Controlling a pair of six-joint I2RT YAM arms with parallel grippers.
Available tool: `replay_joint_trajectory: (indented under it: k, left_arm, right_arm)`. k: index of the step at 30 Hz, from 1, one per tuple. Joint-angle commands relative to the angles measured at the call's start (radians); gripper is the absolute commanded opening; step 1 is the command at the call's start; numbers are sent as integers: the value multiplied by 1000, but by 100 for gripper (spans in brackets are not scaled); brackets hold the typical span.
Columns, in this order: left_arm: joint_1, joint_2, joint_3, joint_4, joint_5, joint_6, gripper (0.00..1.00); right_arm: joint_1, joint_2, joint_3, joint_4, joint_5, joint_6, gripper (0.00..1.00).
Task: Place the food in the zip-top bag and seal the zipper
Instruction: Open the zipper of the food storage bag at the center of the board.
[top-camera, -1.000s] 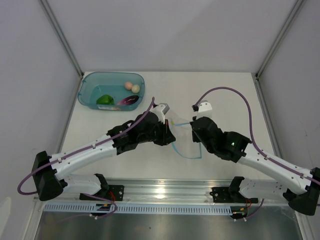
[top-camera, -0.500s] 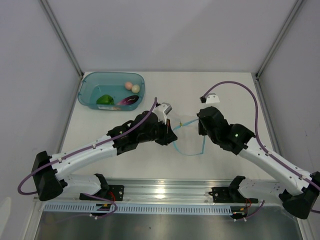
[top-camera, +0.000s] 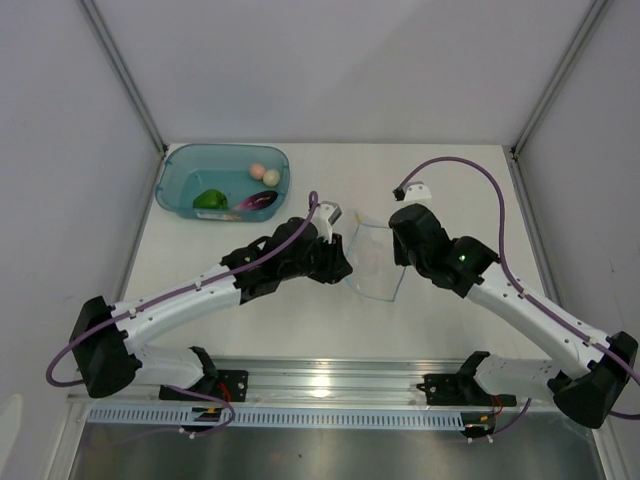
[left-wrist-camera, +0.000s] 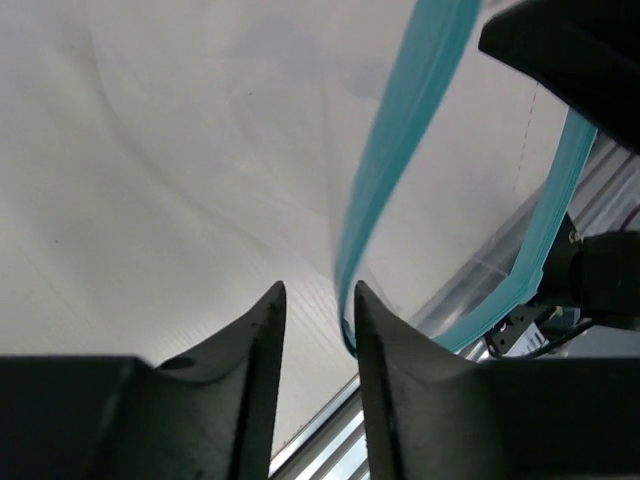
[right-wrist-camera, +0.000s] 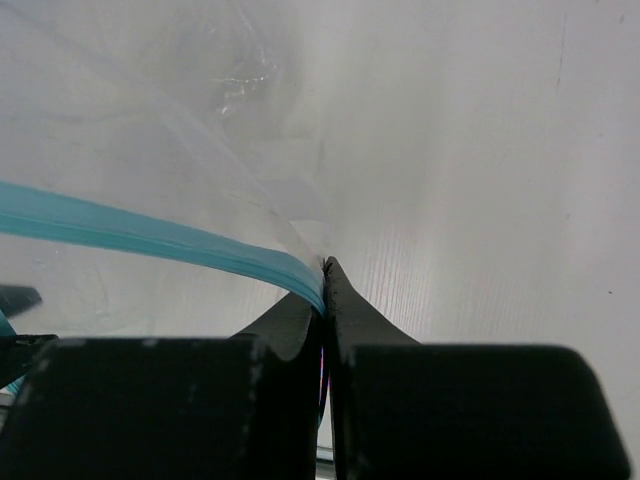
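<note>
The right gripper (right-wrist-camera: 324, 275) is clenched on the thin light-blue zipper strip (right-wrist-camera: 150, 238). The left gripper (left-wrist-camera: 318, 290) is released, its jaws parted: the strip's other run drops into the gap close to one finger, with clear space beside it. Between the two grippers the clear floppy plastic zip-top bag (top-camera: 376, 262) sits over the middle of the white table (top-camera: 460, 180). At the far left, a teal translucent tub (top-camera: 180, 178) holds the green pepper-like lump (top-camera: 208, 200), the dark purple eggplant shape (top-camera: 258, 201) and two pale egg-sized balls (top-camera: 264, 173).
</note>
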Motion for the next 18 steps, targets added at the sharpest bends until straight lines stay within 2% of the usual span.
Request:
replay_joint_trajectory:
  k: [1, 4, 7, 9, 18]
  left_arm:
    - [20, -34, -15, 41, -58, 11, 39]
    - [29, -46, -23, 30, -81, 5, 48]
    - [37, -73, -35, 33, -110, -18, 66]
    - [38, -93, -46, 34, -144, -29, 74]
    - [47, -259, -75, 85, -247, -31, 94]
  right_arm:
    - [-6, 30, 26, 14, -22, -11, 0]
    - [-6, 49, 37, 14, -20, -17, 0]
    - [-3, 67, 48, 19, 0, -24, 0]
    - [-1, 79, 61, 22, 13, -31, 0]
    - [5, 109, 101, 39, 56, -52, 0]
